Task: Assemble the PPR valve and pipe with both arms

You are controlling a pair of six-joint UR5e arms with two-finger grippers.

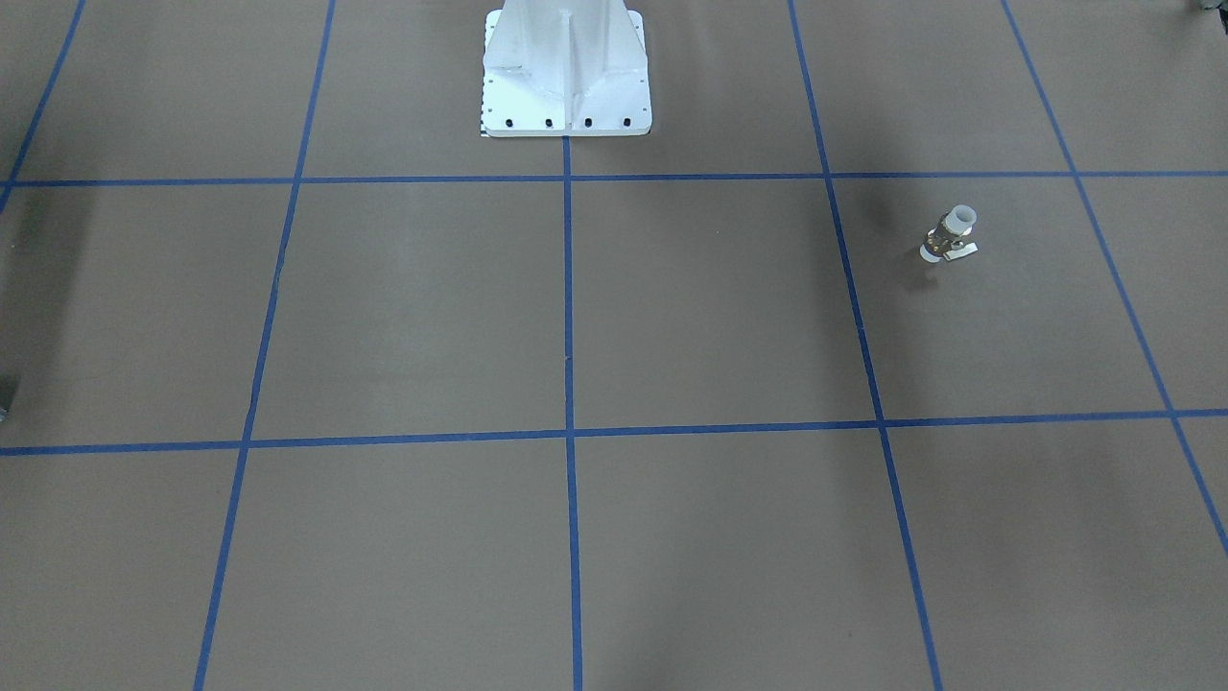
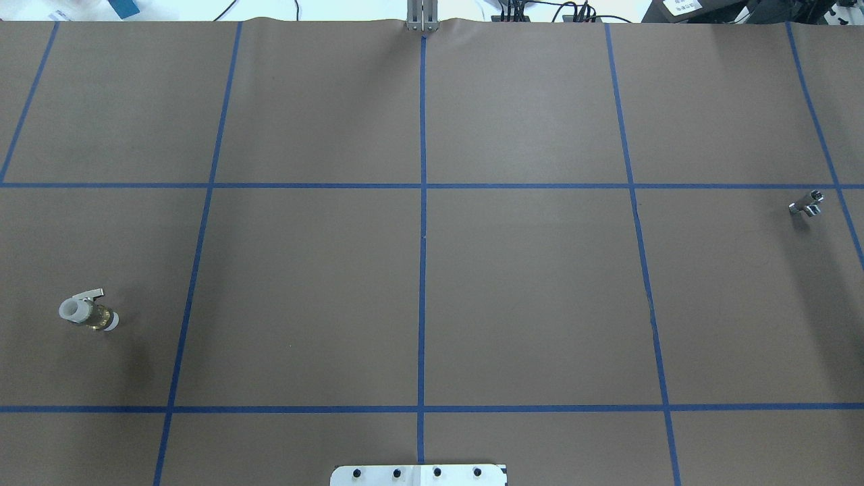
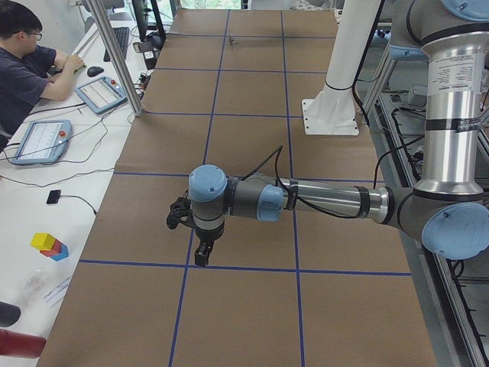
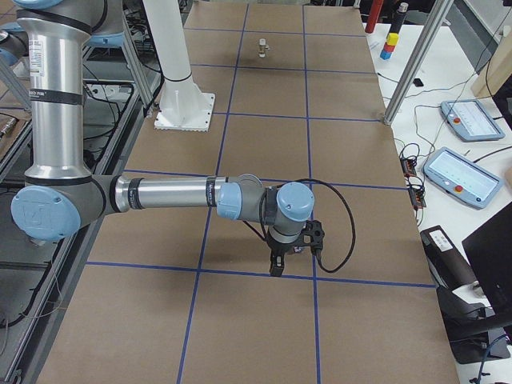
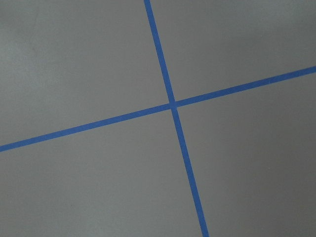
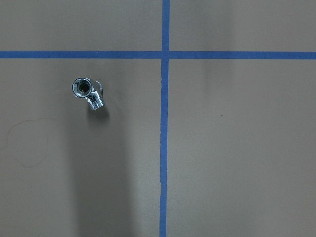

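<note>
Blue tape lines (image 1: 569,437) cross the brown table (image 1: 720,307) nearest the front camera. The PPR valve (image 1: 950,236) rests in a square on the robot's left, well apart from the white pedestal (image 1: 566,77).

From overhead, the valve sits far left and the pipe (image 2: 806,204) far right, well apart.

From the left end, the left arm (image 3: 321,200) holds its forearm level over the table, left jaws pointing down near a tape line (how wide they stand I cannot tell).

From the right end, the right arm (image 4: 168,194) lies level too, right jaws pointing down; again I cannot tell their gap. Pendant screens (image 4: 462,176) are too small to read.

Under the left wrist, a tape crossing.

Under the right wrist, the pipe, one open end facing the camera, left of a tape line.
</note>
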